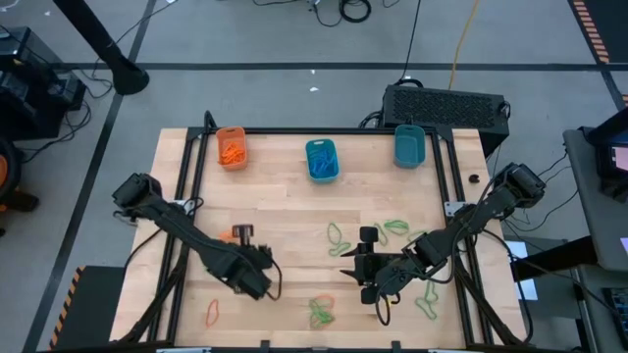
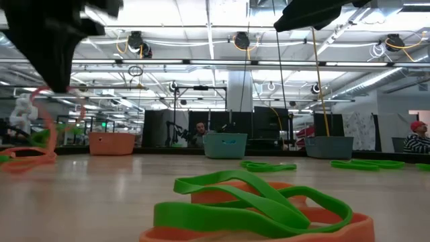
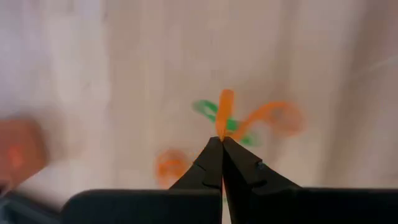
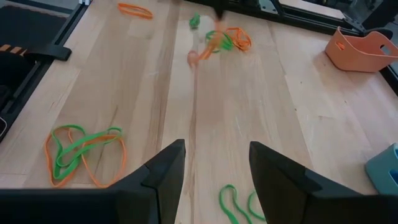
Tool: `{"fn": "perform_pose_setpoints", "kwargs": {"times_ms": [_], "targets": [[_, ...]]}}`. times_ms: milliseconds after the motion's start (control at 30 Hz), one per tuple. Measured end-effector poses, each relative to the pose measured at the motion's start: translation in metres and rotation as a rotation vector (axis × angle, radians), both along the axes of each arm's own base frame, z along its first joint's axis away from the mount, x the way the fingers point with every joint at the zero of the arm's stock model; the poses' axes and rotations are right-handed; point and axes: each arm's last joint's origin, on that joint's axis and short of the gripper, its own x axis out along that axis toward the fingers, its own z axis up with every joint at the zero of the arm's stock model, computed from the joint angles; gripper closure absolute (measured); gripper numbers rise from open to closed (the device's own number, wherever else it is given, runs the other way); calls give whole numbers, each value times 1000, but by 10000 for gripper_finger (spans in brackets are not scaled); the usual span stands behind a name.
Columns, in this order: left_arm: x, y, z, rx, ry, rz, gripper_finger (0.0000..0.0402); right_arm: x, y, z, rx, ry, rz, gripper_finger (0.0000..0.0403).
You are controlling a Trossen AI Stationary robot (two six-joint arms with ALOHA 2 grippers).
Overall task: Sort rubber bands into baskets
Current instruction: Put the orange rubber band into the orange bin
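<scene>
My left gripper (image 1: 254,266) hangs above the table's left middle, shut on an orange rubber band (image 3: 224,115). It also shows in the low view (image 2: 56,79). Under it lie orange and green bands (image 4: 231,41). My right gripper (image 4: 216,168) is open and empty, well above the table right of centre (image 1: 351,275), pointing toward the table's left. At the far edge stand an orange basket (image 1: 232,147) holding orange bands and two teal baskets (image 1: 321,160) (image 1: 409,145). Loose bands lie about: an orange one (image 1: 211,314), a green and orange heap (image 1: 321,312) and green ones (image 1: 395,227). My left gripper pinches the orange band between its two fingertips (image 3: 214,155); a short piece of band (image 3: 224,109) sticks out past them. The fingers come from above, pointing down. The rest shows as a blurred loop below the fingers (image 2: 48,121). I cannot tell whether its lower end touches the table.
A black box (image 1: 446,103) and cables sit behind the far right corner. A black frame (image 1: 196,176) runs along the table's sides. More green bands lie near the right gripper (image 1: 339,235) (image 1: 427,299). Bare wood lies between the baskets and the grippers.
</scene>
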Motion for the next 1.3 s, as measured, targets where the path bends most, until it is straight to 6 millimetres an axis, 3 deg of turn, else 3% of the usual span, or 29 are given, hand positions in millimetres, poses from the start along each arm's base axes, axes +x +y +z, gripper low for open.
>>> {"fn": "perform_pose_setpoints", "kwargs": {"times_ms": [167, 367, 533, 667, 833, 933, 1100, 1300], "targets": [[8, -32, 13, -229, -108, -110, 400, 0, 0, 0, 0, 0, 0, 232], [4, -52, 14, -388, -115, -137, 400, 0, 0, 0, 2, 2, 3, 232], [-3, -51, 7, -291, -120, -119, 400, 0, 0, 0, 2, 2, 3, 232], [-4, -38, 9, -65, -181, -106, 400, 0, 0, 0, 4, -2, 3, 232], [5, -7, 13, 83, -147, -102, 400, 0, 0, 0, 5, -4, 3, 232], [17, 21, 19, 131, -129, -120, 400, 1, -1, 1, -8, -9, -1, 232], [27, 92, 32, 153, -94, -21, 400, 14, -17, 1, -59, -21, -22, 232], [-5, 185, 47, 151, -112, 230, 400, 34, -64, 2, -133, -7, -115, 257]]}}
